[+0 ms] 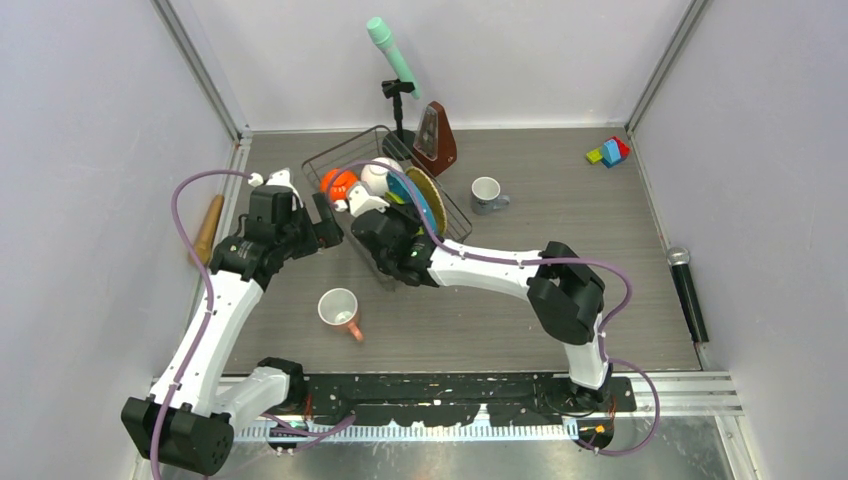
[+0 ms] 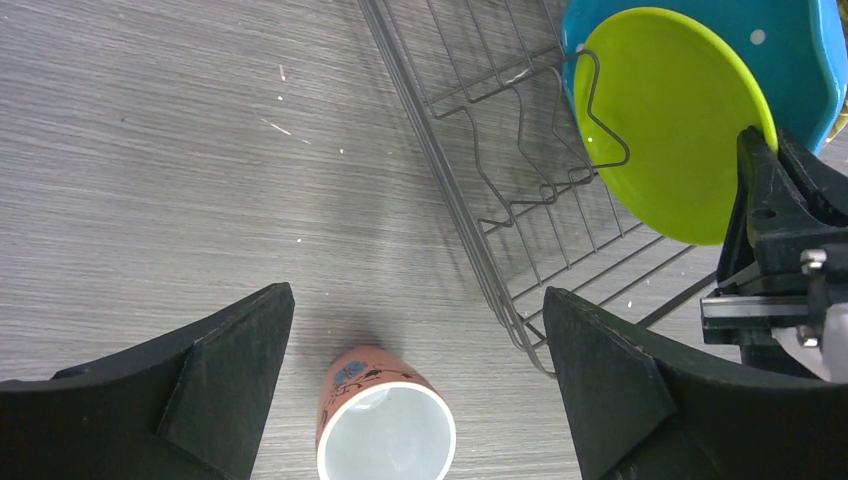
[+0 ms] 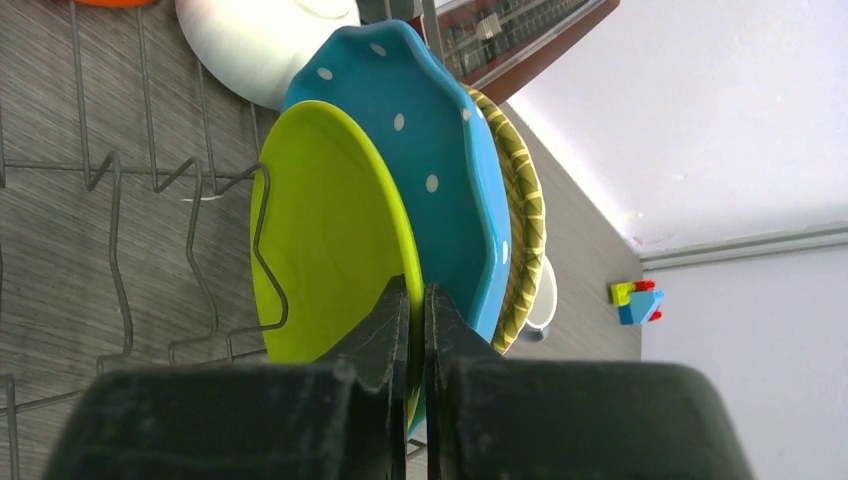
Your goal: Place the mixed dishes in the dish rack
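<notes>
Two pale walls (image 1: 500, 60) meet a grey wood-grain table (image 1: 560, 210). Right gripper (image 3: 418, 298) pinches the glossy round lime plate (image 3: 320, 230) in the wire rack (image 2: 450, 205); left gripper (image 2: 417, 295) gapes wide.

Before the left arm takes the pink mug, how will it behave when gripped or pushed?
The pink mug looks rigid and unlikely to deform. Its smooth rim may slip in the jaws. Standing mouth-up, it probably slides, not rolls.

We see the lime plate (image 3: 330, 240), blue plate (image 3: 440, 150) and yellow plate (image 3: 525, 210) on edge in the rack (image 2: 480, 180), beside the white bowl (image 3: 260, 40) and orange bowl (image 1: 335, 183). The pink mug (image 2: 385, 425) and grey mug (image 1: 487, 193) sit outside it.
</notes>
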`<state>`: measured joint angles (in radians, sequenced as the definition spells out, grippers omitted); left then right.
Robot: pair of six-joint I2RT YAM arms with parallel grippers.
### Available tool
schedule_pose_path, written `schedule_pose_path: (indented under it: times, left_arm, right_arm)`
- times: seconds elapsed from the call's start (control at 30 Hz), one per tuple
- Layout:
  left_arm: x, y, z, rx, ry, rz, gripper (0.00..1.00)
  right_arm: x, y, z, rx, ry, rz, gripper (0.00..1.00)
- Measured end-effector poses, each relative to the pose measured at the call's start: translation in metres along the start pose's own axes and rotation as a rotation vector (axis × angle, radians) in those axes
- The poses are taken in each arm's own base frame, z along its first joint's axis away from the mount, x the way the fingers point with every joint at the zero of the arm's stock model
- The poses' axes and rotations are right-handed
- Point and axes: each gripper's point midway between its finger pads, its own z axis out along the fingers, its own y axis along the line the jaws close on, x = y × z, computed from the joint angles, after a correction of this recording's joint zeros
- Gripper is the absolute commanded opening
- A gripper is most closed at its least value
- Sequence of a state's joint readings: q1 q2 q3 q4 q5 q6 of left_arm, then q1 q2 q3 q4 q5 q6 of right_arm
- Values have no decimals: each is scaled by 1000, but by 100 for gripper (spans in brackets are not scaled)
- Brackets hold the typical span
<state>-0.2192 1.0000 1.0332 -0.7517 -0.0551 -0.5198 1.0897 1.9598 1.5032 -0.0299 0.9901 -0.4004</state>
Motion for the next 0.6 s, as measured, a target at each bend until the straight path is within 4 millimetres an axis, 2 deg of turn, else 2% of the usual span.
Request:
schedule_pose_path:
  times: [0.13, 0.27, 0.3, 0.33, 0.37, 0.4, 0.43, 0.47, 0.53, 0.6]
  left_arm:
    - [1, -2, 0, 12, 6, -5, 100]
    - [2, -3, 0, 16, 9, -10, 100]
    - [2, -3, 0, 16, 10, -12, 100]
    - [2, -3, -1, 16, 10, -14, 100]
    - [2, -3, -1, 15, 10, -15, 100]
    - [2, -3, -2, 14, 10, -15, 99]
    - [3, -2, -2, 13, 10, -15, 100]
    - [3, -2, -3, 11, 10, -15, 100]
    - [4, 0, -5, 7, 11, -15, 100]
    - [5, 0, -7, 5, 12, -14, 100]
  right_arm:
    - [7, 2, 5, -14, 19, 49, 4]
    - [14, 6, 11, -34, 44, 83, 10]
    - [15, 8, 12, -38, 49, 90, 16]
    - [15, 10, 14, -44, 53, 93, 27]
    - [16, 13, 16, -51, 57, 101, 33]
    - [16, 15, 18, -55, 59, 107, 50]
    - [16, 17, 18, -60, 62, 107, 59]
    - [16, 19, 19, -68, 63, 116, 73]
    - [15, 22, 19, -85, 63, 131, 84]
    - [11, 24, 17, -100, 57, 137, 88]
